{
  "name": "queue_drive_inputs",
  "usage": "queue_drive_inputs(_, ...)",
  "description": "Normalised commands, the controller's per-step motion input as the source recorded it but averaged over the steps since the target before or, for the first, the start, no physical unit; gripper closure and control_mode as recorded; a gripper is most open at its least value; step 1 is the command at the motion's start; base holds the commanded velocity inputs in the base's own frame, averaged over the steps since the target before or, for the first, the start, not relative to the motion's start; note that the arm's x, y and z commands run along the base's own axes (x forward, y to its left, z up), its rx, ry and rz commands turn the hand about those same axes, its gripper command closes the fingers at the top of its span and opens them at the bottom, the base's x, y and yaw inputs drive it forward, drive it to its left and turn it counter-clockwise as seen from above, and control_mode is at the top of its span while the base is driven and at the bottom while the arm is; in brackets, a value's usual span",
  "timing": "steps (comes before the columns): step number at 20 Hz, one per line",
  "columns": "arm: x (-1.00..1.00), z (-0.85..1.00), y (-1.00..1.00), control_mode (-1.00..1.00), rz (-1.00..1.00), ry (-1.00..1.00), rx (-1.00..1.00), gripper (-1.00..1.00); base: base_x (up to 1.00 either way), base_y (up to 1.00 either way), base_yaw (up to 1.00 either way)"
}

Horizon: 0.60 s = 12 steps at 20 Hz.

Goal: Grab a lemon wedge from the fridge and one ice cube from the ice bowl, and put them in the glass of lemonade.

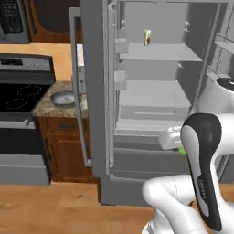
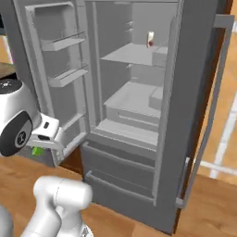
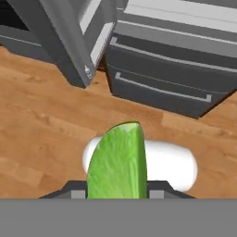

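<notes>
- Lemon wedge (image 3: 118, 162), small and yellow-green, sits pinched in my claw (image 3: 118, 194); a jolt could slip it.
- Tall grey steel fridge (image 2: 139, 115) door at ten o'clock could catch my swing.

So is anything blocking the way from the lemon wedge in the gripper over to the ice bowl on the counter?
The fridge's open left door stands between the held lemon wedge and the ice bowl on the counter beyond it.
</notes>
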Motion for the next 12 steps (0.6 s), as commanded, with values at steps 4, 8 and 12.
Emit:
queue_drive_inputs(4,0.0,0.0,0.0,1.0,0.0,0.0,0.0,1.0,-0.02,0.15,1.0)
queue_drive_inputs(8,0.0,0.0,0.0,1.0,0.0,0.0,0.0,1.0,0.0,0.04,1.0)
queue_drive_inputs(12,0.0,0.0,0.0,1.0,0.0,0.0,0.0,1.0,0.01,0.15,0.96)
